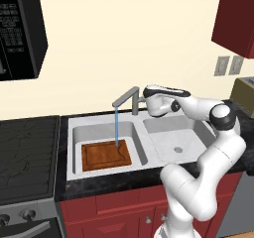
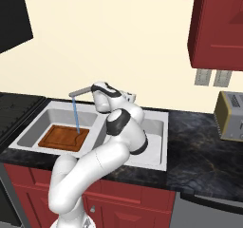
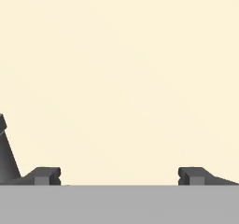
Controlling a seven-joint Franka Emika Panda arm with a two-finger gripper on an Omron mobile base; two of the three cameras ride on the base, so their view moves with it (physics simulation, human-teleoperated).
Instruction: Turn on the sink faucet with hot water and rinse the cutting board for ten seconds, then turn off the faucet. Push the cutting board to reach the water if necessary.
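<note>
Rinse step running: sink point(image 1: 140, 158) sits below your end effector point(image 3: 119, 176), cutting board point(image 1: 106, 155) in the basin down-left of it, water point(image 1: 116, 127) hitting the board. End effector is spread wide, empty, beside the faucet point(image 1: 130, 98). Next: wait, then lever off.

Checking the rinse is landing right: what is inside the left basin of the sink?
The cutting board lies flat on the basin floor of the sink, and the water from the sink faucet falls onto its far edge. The floor beneath the board is covered.
</note>
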